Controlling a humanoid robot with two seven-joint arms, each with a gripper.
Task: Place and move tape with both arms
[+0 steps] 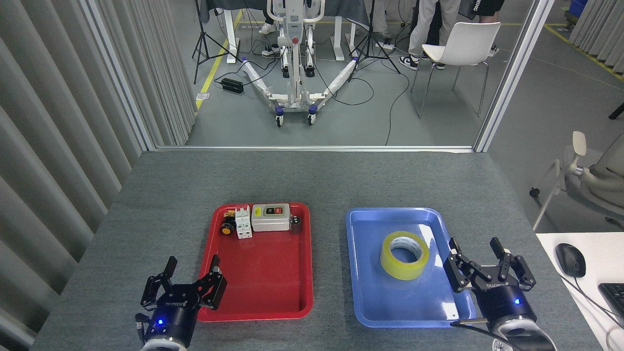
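Lying flat in the glossy blue plastic tray (361, 273), the wide roll of translucent yellow packing tape (404, 255) sits free; the black right gripper (480, 261) hovers just beside it at the tray's right rim, fingers spread and empty, while the black left gripper (191, 275), also spread and empty, hangs beside the red plastic tray (273, 297); a shallow pinch could slip off the smooth roll

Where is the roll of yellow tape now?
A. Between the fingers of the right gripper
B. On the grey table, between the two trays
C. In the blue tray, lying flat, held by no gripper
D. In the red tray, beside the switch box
C: the tape lies flat in the blue tray, while the right gripper stands open beside it, apart from it.
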